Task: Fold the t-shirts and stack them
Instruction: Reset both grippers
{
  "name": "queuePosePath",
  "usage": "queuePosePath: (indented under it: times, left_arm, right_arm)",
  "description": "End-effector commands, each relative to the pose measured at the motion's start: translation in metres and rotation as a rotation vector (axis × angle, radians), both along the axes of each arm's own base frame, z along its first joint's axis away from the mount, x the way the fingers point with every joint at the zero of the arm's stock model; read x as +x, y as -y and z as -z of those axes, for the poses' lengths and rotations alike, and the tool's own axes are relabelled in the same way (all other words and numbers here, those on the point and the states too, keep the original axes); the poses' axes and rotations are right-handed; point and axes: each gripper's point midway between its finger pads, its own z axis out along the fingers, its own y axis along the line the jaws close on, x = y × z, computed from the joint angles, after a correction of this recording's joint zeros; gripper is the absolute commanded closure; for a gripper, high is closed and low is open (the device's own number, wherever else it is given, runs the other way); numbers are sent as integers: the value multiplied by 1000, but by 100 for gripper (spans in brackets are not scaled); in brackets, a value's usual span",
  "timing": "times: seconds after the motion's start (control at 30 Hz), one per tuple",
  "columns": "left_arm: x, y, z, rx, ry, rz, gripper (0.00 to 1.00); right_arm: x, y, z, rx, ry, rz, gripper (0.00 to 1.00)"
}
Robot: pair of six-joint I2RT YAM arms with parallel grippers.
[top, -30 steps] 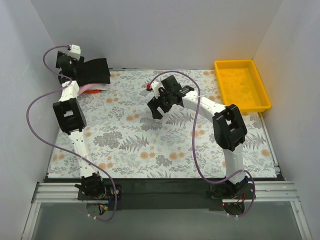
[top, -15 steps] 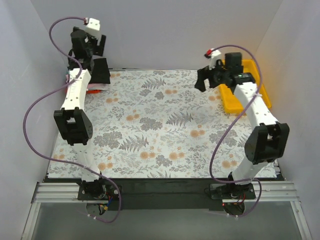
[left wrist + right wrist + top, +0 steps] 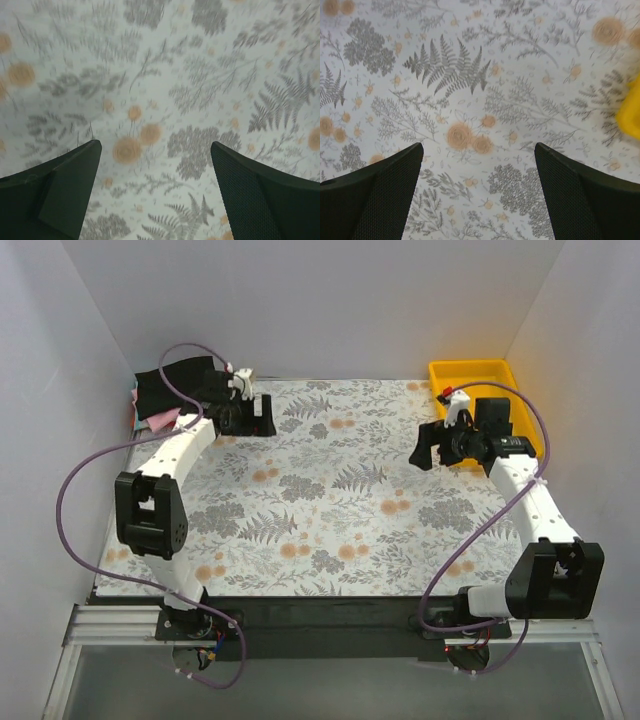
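With the t-shirts (image 3: 165,388) piled, black on top, in the far left corner of the counter (image 3: 330,510), out of my working space I judge, my left hand (image 3: 250,416) hovers spread and empty near them, my right hand (image 3: 432,445) likewise beside the yellow tray (image 3: 470,365).

The left gripper (image 3: 262,418) has swung off the black t-shirt (image 3: 160,388), which now lies in the far corner. The right gripper (image 3: 425,448) has gone from mid-table to beside the yellow tray (image 3: 470,367).
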Motion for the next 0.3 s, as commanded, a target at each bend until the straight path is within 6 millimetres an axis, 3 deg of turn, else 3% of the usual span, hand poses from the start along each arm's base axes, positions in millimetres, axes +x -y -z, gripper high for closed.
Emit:
queuePosePath:
  times: [0.0,0.03,0.07,0.13,0.27]
  left_arm:
    - [-46,-12,-10,-21,-46,-54,9]
    - [-54,-15,-15,-15,-30,-54,8]
    - [-65,-17,-2,-1,-56,-47,9]
    - [-77,-17,-2,-3,-61,-18,8]
    - [-88,-7,-19,-58,-65,28,8]
  right_arm:
    - [-25,-2,21,25,-74,9,2]
    - [-32,-3,32,28,-103,8,2]
    - [-35,-3,35,27,-111,8,2]
    - [-38,-2,37,24,-112,7,2]
    - [-32,-4,23,27,-85,-8,2]
